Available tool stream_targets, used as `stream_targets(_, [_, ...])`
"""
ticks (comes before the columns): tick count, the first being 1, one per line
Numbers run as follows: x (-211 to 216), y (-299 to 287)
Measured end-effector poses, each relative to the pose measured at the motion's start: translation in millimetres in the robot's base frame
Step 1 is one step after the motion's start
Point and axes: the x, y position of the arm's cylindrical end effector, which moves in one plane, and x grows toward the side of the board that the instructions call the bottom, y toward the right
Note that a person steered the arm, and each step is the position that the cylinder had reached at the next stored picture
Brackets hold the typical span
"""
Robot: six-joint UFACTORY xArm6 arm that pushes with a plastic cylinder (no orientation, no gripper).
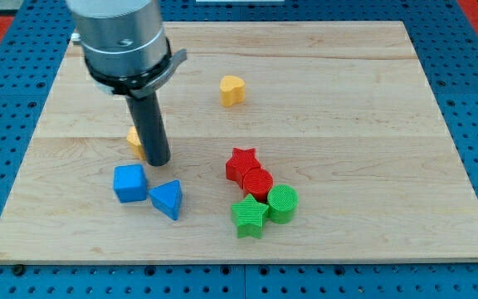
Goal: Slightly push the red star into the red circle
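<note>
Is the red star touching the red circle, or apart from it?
Touching: the red star sits against the red circle with no board visible between them. My tip is off to the view's left.

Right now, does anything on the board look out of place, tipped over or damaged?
Nothing stands out. All blocks sit flat on the board and look undamaged. The red star already touches the red circle. My tip partly hides a yellow block behind it.

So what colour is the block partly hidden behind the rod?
Yellow block, seen in the camera view.
</note>
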Motion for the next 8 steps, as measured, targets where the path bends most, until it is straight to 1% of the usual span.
stream_targets(1, [-22.0,7.2])
stream_targets(2, [-56.3,28.8])
stream_targets(3, [-59.4,16.6])
stream_targets(4, [-37.3,-40.0])
stream_targets(5, [-16.0,-84.1])
stream_targets(6, [0.6,-105.9])
stream_targets(7, [-25.9,-78.4])
stream_targets(8, [-43.9,-113.2])
